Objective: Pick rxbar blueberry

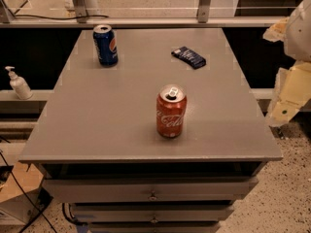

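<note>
Grey tabletop [121, 115], gripper [285, 103] beyond its right edge, grip unreadable.
rxbar blueberry [188, 57] lies to its left, bare surface around.

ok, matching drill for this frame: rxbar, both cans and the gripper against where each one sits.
1. rxbar
2. blue can
3. red can
4. gripper

A. on the table, near centre
B. off the table, past its right edge
C. on the table, far left
D. on the table, far right

Pairs: 1-D, 2-C, 3-A, 4-B
</note>
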`<state>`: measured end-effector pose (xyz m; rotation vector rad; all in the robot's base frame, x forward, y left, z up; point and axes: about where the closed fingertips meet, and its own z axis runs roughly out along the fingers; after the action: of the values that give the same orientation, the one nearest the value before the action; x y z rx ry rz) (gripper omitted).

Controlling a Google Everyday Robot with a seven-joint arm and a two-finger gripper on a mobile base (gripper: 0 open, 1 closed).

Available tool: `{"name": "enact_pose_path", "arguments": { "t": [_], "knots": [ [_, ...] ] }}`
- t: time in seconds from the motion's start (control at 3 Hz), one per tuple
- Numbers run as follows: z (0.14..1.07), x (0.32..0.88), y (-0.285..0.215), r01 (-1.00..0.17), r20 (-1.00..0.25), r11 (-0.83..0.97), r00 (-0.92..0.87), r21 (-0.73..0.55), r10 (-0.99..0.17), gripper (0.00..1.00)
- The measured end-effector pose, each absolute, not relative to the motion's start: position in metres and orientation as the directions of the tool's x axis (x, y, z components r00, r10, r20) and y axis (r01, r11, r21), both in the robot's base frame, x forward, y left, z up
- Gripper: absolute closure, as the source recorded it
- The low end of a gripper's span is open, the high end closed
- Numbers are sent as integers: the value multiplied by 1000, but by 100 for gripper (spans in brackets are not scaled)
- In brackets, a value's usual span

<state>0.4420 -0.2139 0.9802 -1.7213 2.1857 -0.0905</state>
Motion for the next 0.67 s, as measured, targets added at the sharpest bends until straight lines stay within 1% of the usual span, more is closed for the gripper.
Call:
{"name": "enact_pose_path", "arguments": {
  "t": [0.33, 0.67],
  "knots": [
    [992, 453, -211, -922, -325, 240, -137, -302, -936, 0],
    [1002, 473, -203, -919, -454, 218, -48, -329, -889, 0]
  ]
}}
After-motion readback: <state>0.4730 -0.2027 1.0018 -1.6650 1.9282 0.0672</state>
